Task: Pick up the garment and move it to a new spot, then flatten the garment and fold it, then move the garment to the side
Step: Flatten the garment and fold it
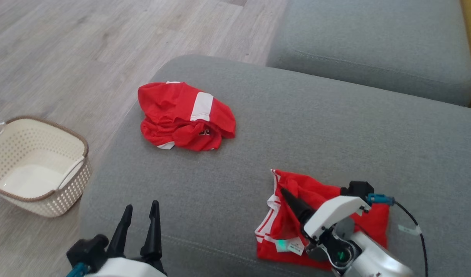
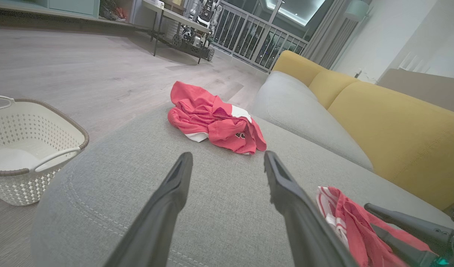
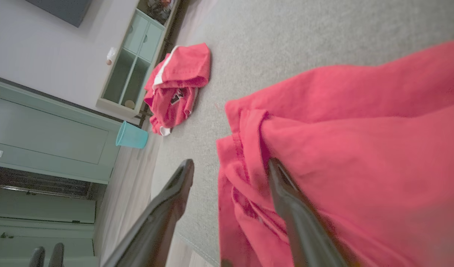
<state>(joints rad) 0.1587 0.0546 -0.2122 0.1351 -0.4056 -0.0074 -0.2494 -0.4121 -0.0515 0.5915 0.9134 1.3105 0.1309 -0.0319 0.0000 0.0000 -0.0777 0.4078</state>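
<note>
A red garment [image 1: 324, 194] with white striped trim lies folded on the near right of the grey sofa seat [image 1: 297, 115]. It also appears in the wrist views [image 2: 345, 218] [image 3: 342, 129]. My right gripper [image 1: 289, 194] is low over it and open [image 3: 230, 167]. One finger rests on the cloth and the garment's edge lies between the two fingers. A second red garment [image 1: 181, 115] with white panels sits crumpled near the seat's far left edge [image 2: 215, 122] [image 3: 178, 81]. My left gripper [image 1: 141, 206] is open and holds nothing above the seat's near left part [image 2: 227, 155].
A cream perforated basket [image 1: 85, 142] stands on the wood floor left of the seat [image 2: 26, 170]. Another grey cushion [image 1: 374, 46] lies beyond, with yellow back cushions [image 2: 397, 129] to the right. A teal bin [image 3: 131, 135] stands on the floor by a cabinet.
</note>
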